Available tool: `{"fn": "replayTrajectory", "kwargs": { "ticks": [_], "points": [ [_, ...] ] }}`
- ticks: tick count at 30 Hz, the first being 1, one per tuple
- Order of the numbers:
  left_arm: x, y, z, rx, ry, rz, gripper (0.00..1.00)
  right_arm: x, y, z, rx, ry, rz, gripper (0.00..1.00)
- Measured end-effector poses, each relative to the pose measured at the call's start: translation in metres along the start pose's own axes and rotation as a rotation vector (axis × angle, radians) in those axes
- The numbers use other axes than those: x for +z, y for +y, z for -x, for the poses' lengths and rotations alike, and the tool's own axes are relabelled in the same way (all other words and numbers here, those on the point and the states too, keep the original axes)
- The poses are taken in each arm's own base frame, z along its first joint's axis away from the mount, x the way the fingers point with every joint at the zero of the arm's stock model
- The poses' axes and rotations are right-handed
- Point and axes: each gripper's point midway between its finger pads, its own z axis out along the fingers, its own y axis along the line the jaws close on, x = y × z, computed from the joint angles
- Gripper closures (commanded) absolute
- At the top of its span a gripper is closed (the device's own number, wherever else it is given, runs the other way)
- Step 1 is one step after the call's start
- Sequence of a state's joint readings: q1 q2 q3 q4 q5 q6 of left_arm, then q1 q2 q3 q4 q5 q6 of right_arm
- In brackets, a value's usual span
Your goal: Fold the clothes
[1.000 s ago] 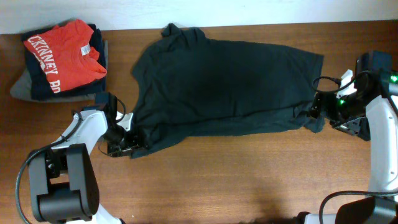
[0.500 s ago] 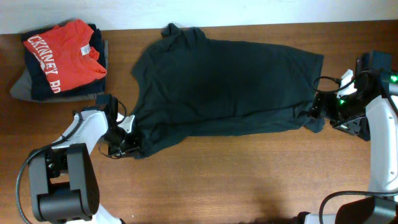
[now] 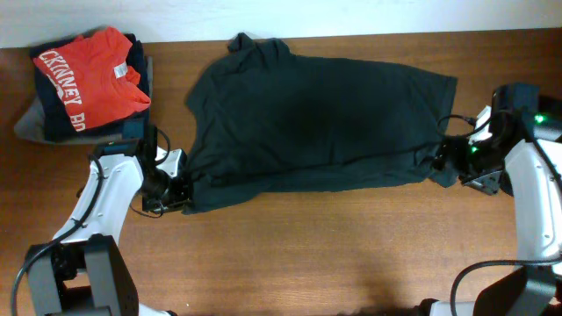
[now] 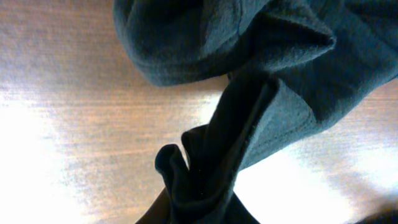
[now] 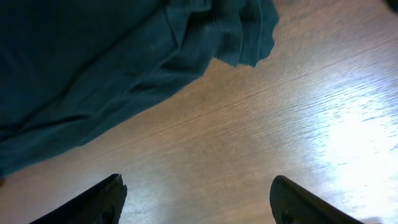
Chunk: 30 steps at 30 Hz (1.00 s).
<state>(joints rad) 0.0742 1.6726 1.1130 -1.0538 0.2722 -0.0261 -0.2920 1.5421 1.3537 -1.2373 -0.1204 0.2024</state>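
A dark grey-green T-shirt (image 3: 316, 114) lies spread across the middle of the wooden table, one of the clothes. My left gripper (image 3: 180, 182) is at its lower left corner, shut on a bunched fold of the hem (image 4: 205, 180). The cloth rises out of the jaws, with the rest of the shirt (image 4: 292, 56) beyond it. My right gripper (image 3: 445, 160) hovers at the shirt's lower right corner. In the right wrist view it (image 5: 196, 196) stands open over bare wood, fingers (image 5: 102, 200) wide apart, and the shirt's edge (image 5: 124, 68) lies just ahead, untouched.
A stack of folded garments sits at the back left, topped by a red shirt (image 3: 88, 79) with white lettering over dark and grey pieces (image 3: 39, 123). The table's back edge (image 3: 369, 35) runs close behind the spread shirt.
My left gripper closed on the shirt's lower left hem and pulled slightly back from the front edge, taking the corner along. The right arm came down a little, jaws still open.
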Motion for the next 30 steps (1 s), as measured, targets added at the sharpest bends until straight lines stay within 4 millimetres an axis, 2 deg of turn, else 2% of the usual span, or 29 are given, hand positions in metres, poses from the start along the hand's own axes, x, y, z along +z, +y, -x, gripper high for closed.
{"fn": "replayTrajectory", "kwargs": {
  "ticks": [3, 9, 18, 25, 30],
  "points": [
    [0.000, 0.000, -0.001, -0.001, 0.004, 0.000, 0.84, 0.011, -0.002, -0.001, 0.018, 0.009, -0.002, 0.21],
    [0.000, 0.000, -0.001, -0.002, 0.004, 0.000, 0.84, 0.033, 0.000, 0.019, 0.033, -0.012, 0.003, 0.22],
    [0.000, 0.000, -0.001, -0.001, 0.004, 0.000, 0.84, 0.079, -0.001, 0.044, 0.034, -0.002, 0.001, 0.23],
    [0.000, 0.000, 0.001, 0.001, -0.004, 0.000, 0.83, 0.081, 0.003, 0.065, 0.025, -0.074, 0.016, 0.28],
    [0.000, 0.000, 0.002, 0.001, -0.007, 0.000, 0.83, 0.081, 0.003, 0.065, 0.046, -0.071, 0.017, 0.30]
  ]
}}
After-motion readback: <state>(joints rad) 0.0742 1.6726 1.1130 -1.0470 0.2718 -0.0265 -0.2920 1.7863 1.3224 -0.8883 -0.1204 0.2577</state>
